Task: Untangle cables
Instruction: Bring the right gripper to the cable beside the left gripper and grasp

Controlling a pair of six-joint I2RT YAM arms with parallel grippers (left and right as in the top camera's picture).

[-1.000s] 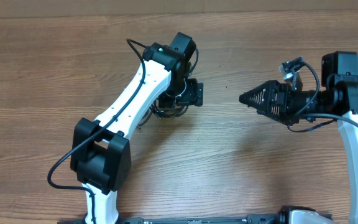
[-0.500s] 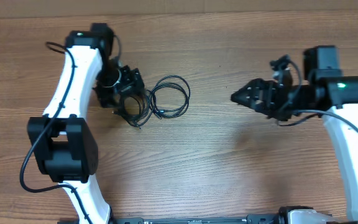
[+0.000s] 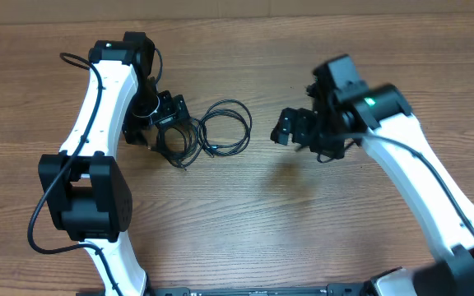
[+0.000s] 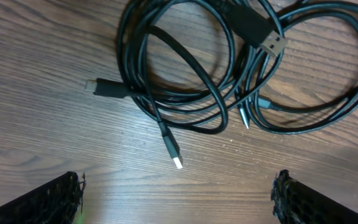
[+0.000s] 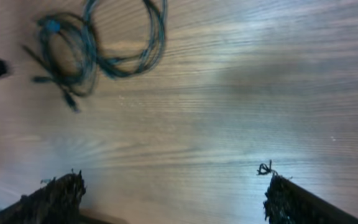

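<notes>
1. The cables (image 3: 220, 130) lie on the tabletop (image 3: 303, 230) between the two arms, nearer the left one. They have not shifted in the last half second, so no strand has been parted yet.
2. They are thin black cords in flat, overlapping loops: a wider ring to the right and a tighter knot of turns to the left. The left wrist view shows the cables (image 4: 229, 81) crossing over and under one another. A flat metal plug (image 4: 272, 43) rests on top, and a bright-tipped plug (image 4: 176, 160) pokes out loose at the near edge.
3. The left claw (image 3: 179, 131) sits just beside the tighter turns where it was half a second ago. Its fingers are wide apart and hold nothing; seen from its own wrist, the left claw (image 4: 176, 202) has only bare wood in its gap.
4. The right claw (image 3: 285, 130) is what has changed. It has swung in from the far right and now sits near the wide ring, fingers spread and empty.
5. Its wrist picture is smeared, so the cables (image 5: 98, 50) show only as bluish loops, and the right claw (image 5: 173, 199) probably has not settled.
6. I judge both arms are now set for a two-sided pull.
</notes>
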